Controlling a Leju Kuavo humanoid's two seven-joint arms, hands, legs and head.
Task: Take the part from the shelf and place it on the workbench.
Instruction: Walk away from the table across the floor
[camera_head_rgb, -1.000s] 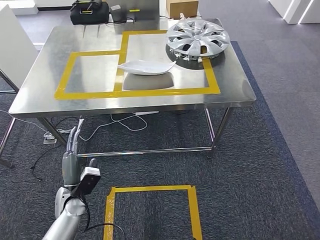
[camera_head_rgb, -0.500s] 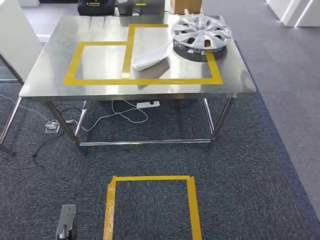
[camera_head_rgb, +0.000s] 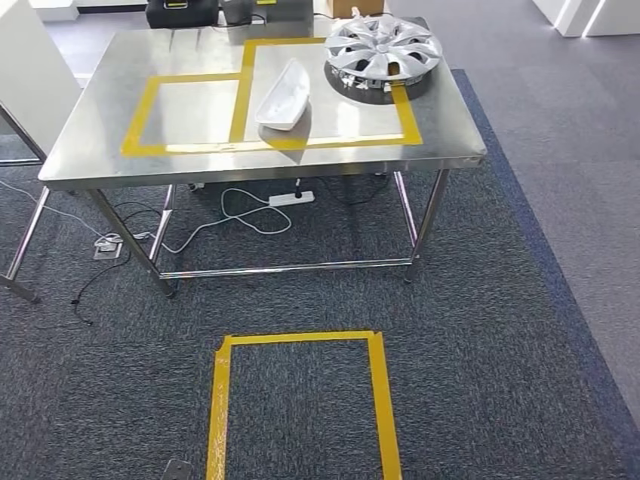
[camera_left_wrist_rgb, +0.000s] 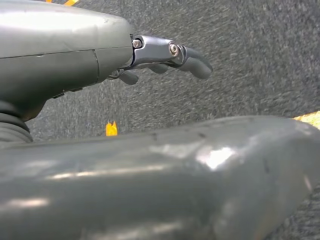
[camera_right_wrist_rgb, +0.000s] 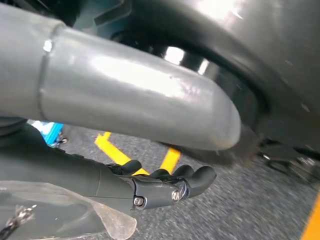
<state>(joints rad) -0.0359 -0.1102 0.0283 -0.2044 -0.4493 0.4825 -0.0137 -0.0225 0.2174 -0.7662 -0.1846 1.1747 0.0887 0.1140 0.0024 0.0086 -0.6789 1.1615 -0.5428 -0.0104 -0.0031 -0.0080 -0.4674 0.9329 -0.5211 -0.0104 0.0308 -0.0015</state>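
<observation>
A white curved part (camera_head_rgb: 283, 95) lies on the steel workbench (camera_head_rgb: 90, 130), in the right-hand of the two marked boxes. A silver hubcap (camera_head_rgb: 383, 47) sits at the bench's far right. My left hand (camera_left_wrist_rgb: 170, 52) hangs over dark carpet in the left wrist view, fingers stretched out and holding nothing. My right hand (camera_right_wrist_rgb: 166, 187) also hangs low, fingers together and slightly bent, with nothing in them. Both hands are well away from the bench.
A yellow tape square (camera_head_rgb: 302, 340) marks the carpet in front of the bench. Cables and a power strip (camera_head_rgb: 290, 198) lie under it. A black case (camera_head_rgb: 181, 12) stands at the bench's far edge; a white panel (camera_head_rgb: 30, 70) leans at the left.
My left arm has dropped out of the head view. The white part has turned on the bench from lying crosswise to pointing away from me. The camera has shifted a little.
</observation>
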